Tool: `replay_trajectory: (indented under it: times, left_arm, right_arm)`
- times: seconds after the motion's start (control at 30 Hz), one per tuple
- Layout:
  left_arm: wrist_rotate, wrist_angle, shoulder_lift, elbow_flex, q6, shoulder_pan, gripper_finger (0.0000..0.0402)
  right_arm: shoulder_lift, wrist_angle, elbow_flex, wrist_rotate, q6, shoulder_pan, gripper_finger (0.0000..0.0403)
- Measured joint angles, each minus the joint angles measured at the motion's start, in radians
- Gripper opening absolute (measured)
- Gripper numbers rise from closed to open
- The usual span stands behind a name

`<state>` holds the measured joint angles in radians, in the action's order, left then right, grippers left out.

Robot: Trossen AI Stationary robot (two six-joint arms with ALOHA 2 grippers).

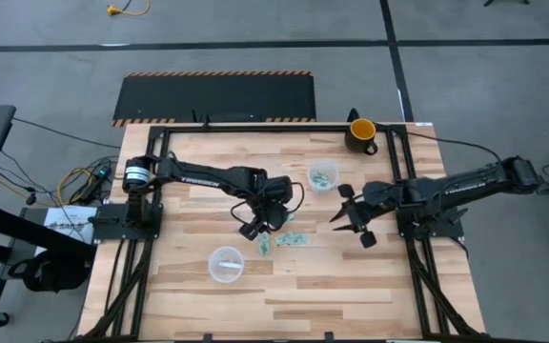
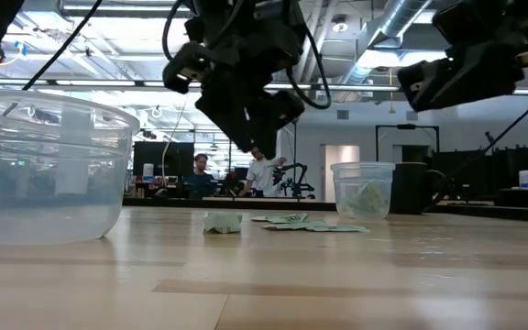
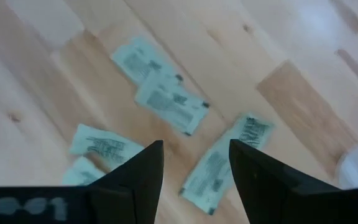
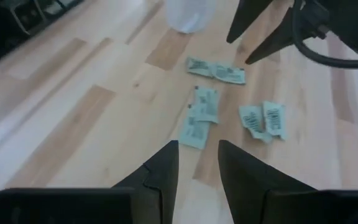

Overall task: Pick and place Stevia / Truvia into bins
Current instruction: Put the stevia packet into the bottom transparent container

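Observation:
Several light green and white sachets [image 1: 289, 239] lie flat and scattered on the wooden table, seen closely in the left wrist view [image 3: 169, 102] and in the right wrist view [image 4: 205, 103]. My left gripper [image 3: 194, 155] hangs open just above them [image 1: 255, 227], touching none. My right gripper [image 4: 197, 158] is also open and empty, hovering to the right of the sachets [image 1: 343, 214]. One clear cup [image 1: 323, 175] toward the far side holds a few sachets [image 2: 363, 197]. The second clear cup [image 1: 226, 264] stands near the table's near edge; I cannot tell whether anything is in it.
A dark mug with a yellow inside [image 1: 361, 133] stands at the table's far right corner. Bare wood lies along the near edge and on the left side. In the low view, people sit in the room beyond the table [image 2: 200, 174].

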<state>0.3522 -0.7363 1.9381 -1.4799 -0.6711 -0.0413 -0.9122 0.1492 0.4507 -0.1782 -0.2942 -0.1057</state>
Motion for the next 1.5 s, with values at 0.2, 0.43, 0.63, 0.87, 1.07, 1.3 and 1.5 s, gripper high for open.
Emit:
replay_trajectory:
  times: [0.2, 0.43, 0.63, 0.87, 1.07, 1.3, 1.5]
  left_arm:
    - [-0.010, 0.014, 0.046, -0.001, 0.001, 0.016, 0.0171]
    - [-0.054, -0.018, 0.073, -0.001, 0.038, 0.022, 0.0171]
    - [-0.062, -0.079, 0.094, -0.001, 0.067, 0.038, 0.0171]
    - [-0.071, -0.112, 0.093, -0.001, 0.070, 0.069, 0.0171]
    - [-0.077, -0.132, 0.100, -0.001, 0.070, 0.079, 0.0171]
    - [-0.081, -0.126, 0.110, -0.001, 0.050, 0.085, 0.0172]
    - [-0.097, -0.126, 0.110, -0.001, 0.030, 0.085, 0.0171]
  right_arm:
    - [0.100, -0.023, -0.101, 0.002, 0.036, -0.016, 0.0096]
    - [0.198, -0.016, -0.143, 0.020, 0.070, -0.010, 0.0093]
    - [0.212, -0.009, -0.143, 0.020, 0.070, -0.010, 0.0093]
    - [0.212, -0.007, -0.143, 0.021, 0.077, -0.010, 0.0093]
    - [0.212, -0.007, -0.143, 0.021, 0.077, -0.010, 0.0093]
    - [0.212, -0.007, -0.143, 0.021, 0.077, -0.010, 0.0093]
    - [0.212, -0.008, -0.143, 0.022, 0.077, -0.010, 0.0093]
